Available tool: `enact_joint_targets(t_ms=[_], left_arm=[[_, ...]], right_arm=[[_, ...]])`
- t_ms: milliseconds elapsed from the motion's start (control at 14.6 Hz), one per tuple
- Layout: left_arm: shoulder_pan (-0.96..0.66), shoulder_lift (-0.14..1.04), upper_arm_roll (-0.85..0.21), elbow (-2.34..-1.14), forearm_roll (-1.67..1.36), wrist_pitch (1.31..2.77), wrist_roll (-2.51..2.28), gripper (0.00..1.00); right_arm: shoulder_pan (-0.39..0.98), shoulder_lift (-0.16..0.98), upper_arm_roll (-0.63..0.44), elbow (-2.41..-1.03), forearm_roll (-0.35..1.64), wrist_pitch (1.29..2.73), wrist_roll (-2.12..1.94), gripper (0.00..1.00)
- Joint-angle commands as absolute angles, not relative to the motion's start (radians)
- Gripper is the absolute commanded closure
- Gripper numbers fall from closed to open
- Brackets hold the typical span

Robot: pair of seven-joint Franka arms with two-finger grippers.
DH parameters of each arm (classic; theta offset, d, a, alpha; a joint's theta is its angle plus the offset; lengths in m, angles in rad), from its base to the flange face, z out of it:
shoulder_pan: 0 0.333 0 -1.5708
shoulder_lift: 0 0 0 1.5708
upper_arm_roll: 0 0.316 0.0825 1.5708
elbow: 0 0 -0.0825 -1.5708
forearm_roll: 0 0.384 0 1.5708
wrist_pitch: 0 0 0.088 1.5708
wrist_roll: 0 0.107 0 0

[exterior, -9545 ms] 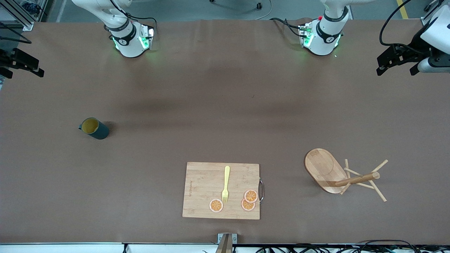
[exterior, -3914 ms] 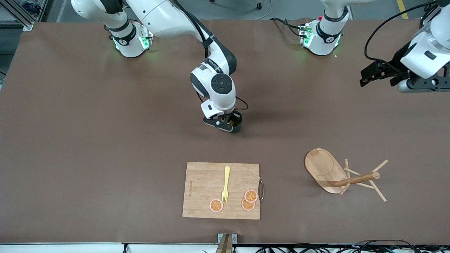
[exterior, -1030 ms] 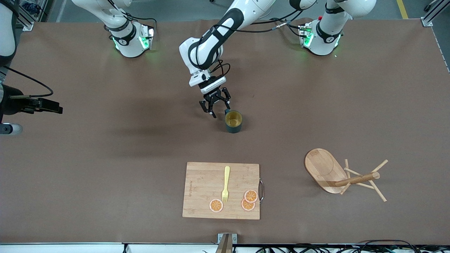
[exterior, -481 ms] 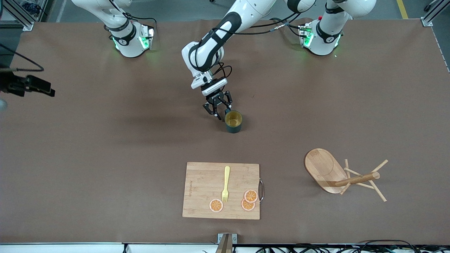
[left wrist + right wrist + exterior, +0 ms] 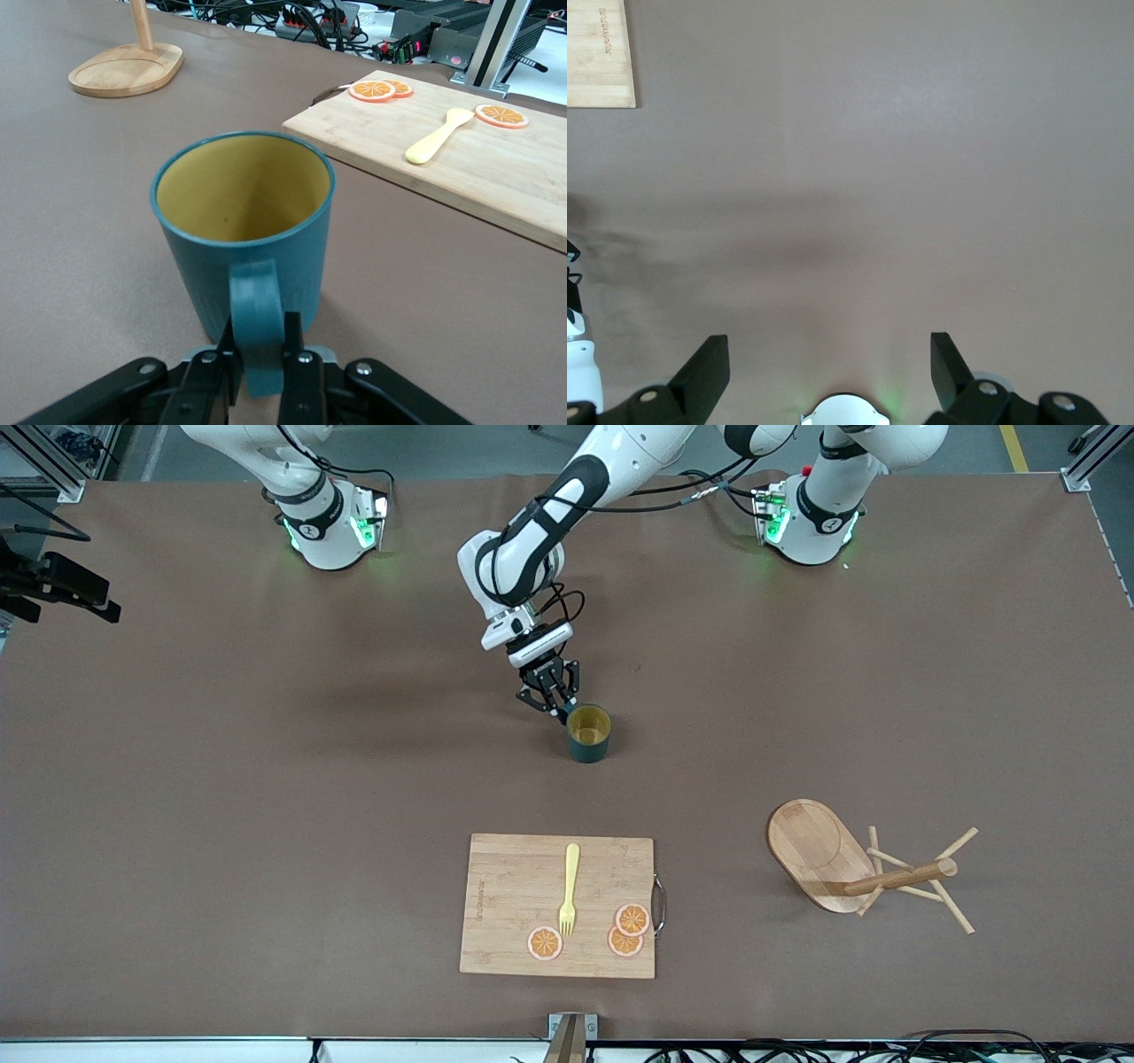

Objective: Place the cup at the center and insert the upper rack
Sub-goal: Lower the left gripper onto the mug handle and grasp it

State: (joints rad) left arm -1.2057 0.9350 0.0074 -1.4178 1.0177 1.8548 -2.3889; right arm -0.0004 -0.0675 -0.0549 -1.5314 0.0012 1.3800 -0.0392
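- Front view looks down from high across the table [image 5: 266,824], facing both bases.
- Left wrist view sits low, close to the cup [image 5: 244,221].
- Right wrist view looks straight down; all share the cutting board [image 5: 599,53].

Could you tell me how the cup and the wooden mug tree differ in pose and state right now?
The cup stands upright, mouth up, and the mug tree stands upright too, its base resting on the table, its post and pegs up in the air. The left gripper is shut on the cup's handle; nothing touches the mug tree, and the right gripper waits open. The cup sits mid-table; the mug tree stands toward the left arm's end, nearer the front camera. Both rest on the brown table.
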Motion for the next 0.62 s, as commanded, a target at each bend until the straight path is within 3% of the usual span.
enact_joint_targets(t_ms=[0, 549], left_arm=[[-1.187, 0.895, 0.018, -1.390, 0.968, 1.836, -2.326, 1.00], [-0.901, 0.522, 0.015, -1.374, 0.487, 1.852, -1.888, 1.00]], right_arm=[[0.000, -0.117, -0.054, -1.575, -0.018, 1.378, -0.043, 0.00], [0.006, -0.117, -0.051, -1.575, -0.005, 1.401, -0.046, 0.00]])
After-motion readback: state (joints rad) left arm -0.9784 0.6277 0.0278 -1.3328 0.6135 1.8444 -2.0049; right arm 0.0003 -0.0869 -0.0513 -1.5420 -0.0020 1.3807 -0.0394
